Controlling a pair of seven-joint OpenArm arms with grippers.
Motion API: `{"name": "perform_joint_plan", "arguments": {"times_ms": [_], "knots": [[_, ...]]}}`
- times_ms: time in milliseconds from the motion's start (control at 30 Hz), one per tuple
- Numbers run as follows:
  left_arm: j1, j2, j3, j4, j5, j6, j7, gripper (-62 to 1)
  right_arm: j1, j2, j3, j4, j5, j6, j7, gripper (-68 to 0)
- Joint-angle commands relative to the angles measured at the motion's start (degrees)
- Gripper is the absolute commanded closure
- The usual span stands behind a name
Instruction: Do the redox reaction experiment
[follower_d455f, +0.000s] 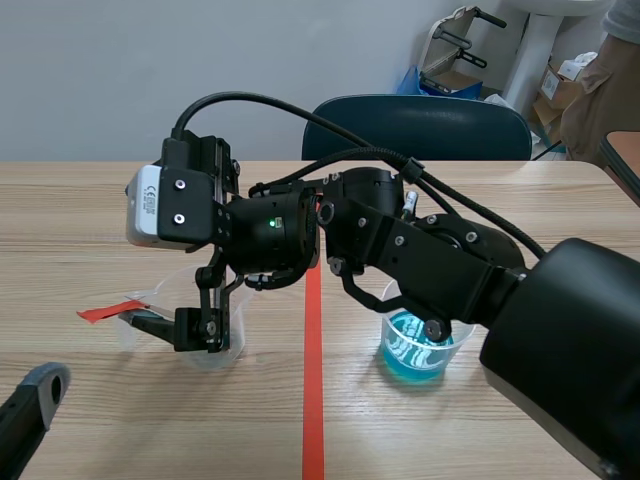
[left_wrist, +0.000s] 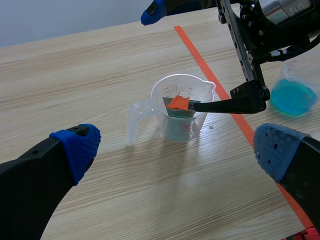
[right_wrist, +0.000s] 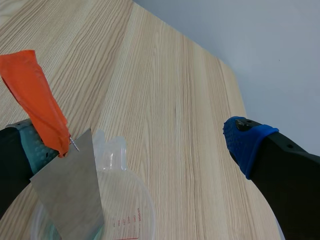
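My right claw (right_wrist: 140, 145) is spread wide and clamps nothing. The metal sheet (right_wrist: 70, 190) with its orange tab (right_wrist: 37, 95) leans on one pad, its lower end in the clear cup (left_wrist: 172, 131), left of centre in the scene view. My left claw (left_wrist: 177, 150), at the lower left, is also wide and empty. If the tab clings to the pad, backing off could drag the sheet and tip the cup. The blue beaker (follower_d455f: 415, 340) stands right of centre on the wood table (follower_d455f: 100, 200), with a blue chair (follower_d455f: 420, 125) behind.
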Motion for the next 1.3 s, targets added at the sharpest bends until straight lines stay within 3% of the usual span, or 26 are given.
{"name": "perform_joint_plan", "arguments": {"times_ms": [0, 567, 767, 833, 1033, 1133, 1267], "knots": [[-0.2, 0.1, 0.3, 1.0, 0.0, -0.2, -0.7, -62.3, 1.0, -0.5, 0.1, 0.2, 0.7, -0.2, 0.7, -67.9], [-0.2, 0.1, 0.3, 1.0, 0.0, -0.2, -0.7, -62.3, 0.8, -0.4, 0.1, 0.2, 0.7, -0.1, 0.7, -67.9], [-0.2, 0.1, 0.3, 1.0, 0.0, -0.1, -0.7, -62.3, -1.4, 1.4, 0.1, 0.8, 1.7, -0.1, 0.9, -67.9], [-0.2, 0.1, 0.3, 1.0, 0.0, -0.1, -0.7, -62.3, -2.5, 3.0, 0.1, 1.6, 4.0, -0.1, 0.9, -67.9], [-0.2, 0.1, 0.3, 1.0, 0.0, 0.4, -0.5, -62.3, -5.1, 10.4, 0.2, 8.3, 16.7, 1.7, 0.9, -67.9], [-0.6, 0.1, 0.1, 1.0, 0.1, 2.6, -0.5, -62.3, -6.7, 15.2, 0.2, 13.1, 21.2, 2.0, -0.1, -67.9], [-3.8, 0.2, -0.9, 1.0, 0.1, 2.8, 1.7, -62.3, -9.3, 22.6, 0.2, 19.3, 28.8, 2.1, -1.6, -67.9]]}}
